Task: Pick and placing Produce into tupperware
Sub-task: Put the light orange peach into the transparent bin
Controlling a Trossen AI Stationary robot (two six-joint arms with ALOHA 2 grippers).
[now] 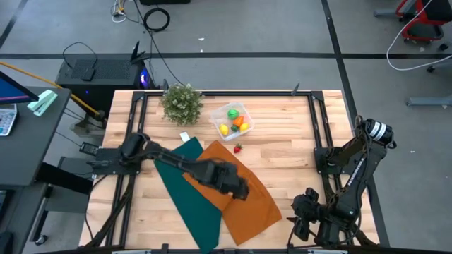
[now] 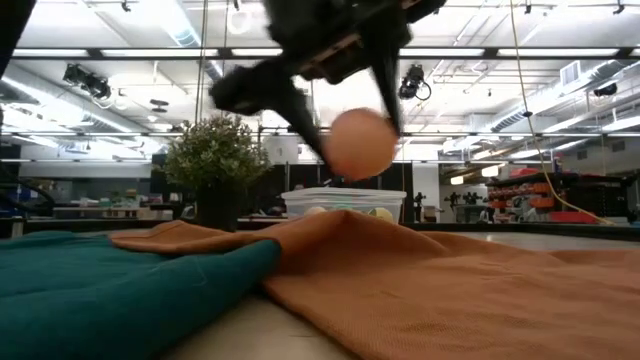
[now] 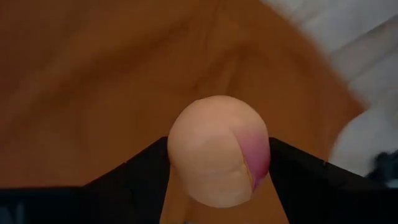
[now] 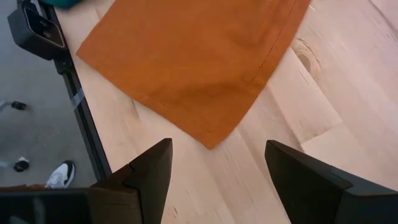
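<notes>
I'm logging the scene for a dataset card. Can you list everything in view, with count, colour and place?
peach toy: one, peach-coloured, held in the left gripper above the orange cloth
tupperware: one, clear, far side of the table, holding yellow, green and orange produce
strawberry toy: one, red, on the table between tupperware and orange cloth
orange cloth: one, table middle
green cloth: one, partly under the orange cloth
potted plant: one, pale green, beside the tupperware
left gripper: shut on the peach toy
right gripper: open, empty, near table edge
</notes>
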